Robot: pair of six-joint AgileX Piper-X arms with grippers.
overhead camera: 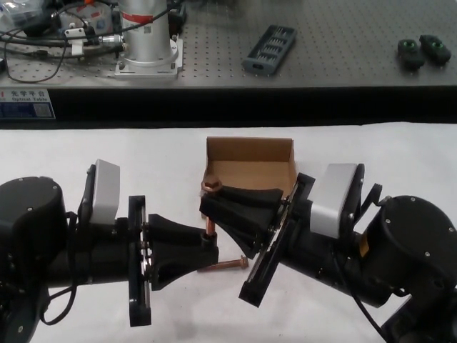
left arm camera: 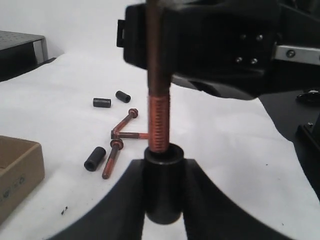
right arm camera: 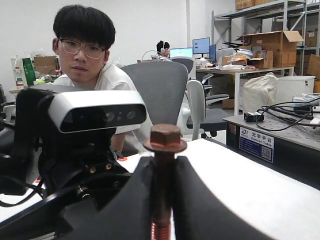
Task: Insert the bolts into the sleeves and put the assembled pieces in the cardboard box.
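White cloth covers the counter [overhead camera: 400,179] in the high view, with a perforated optical table [overhead camera: 335,61] behind it. The open cardboard box [overhead camera: 250,151] stands on the cloth just beyond the two arms, which meet in front of it. The left tool [overhead camera: 209,249] comes in from the left side and the right tool [overhead camera: 211,204] from the right, slightly higher. An upright copper bolt [overhead camera: 210,227] runs between them, its head above the right tool's fingers. One loose bolt [overhead camera: 223,266] lies on the cloth just below the meeting point.

From the left wrist view, the left tool is clenched on a black sleeve [left arm camera: 162,192], held upright between its two fingers. The bolt comes straight down from the right tool, and its threaded end reaches the sleeve's open mouth; how far it is in cannot be told. On the cloth beyond lie three loose bolts [left arm camera: 111,159], two of them touching, and three loose sleeves [left arm camera: 94,158], one beside the bolts and two farther off. A corner of the cardboard box shows at the left edge.

From the right wrist view, the right tool is clamped on the bolt's shaft just under its hexagonal head. The left arm's grey camera [right arm camera: 97,112] sits close behind.
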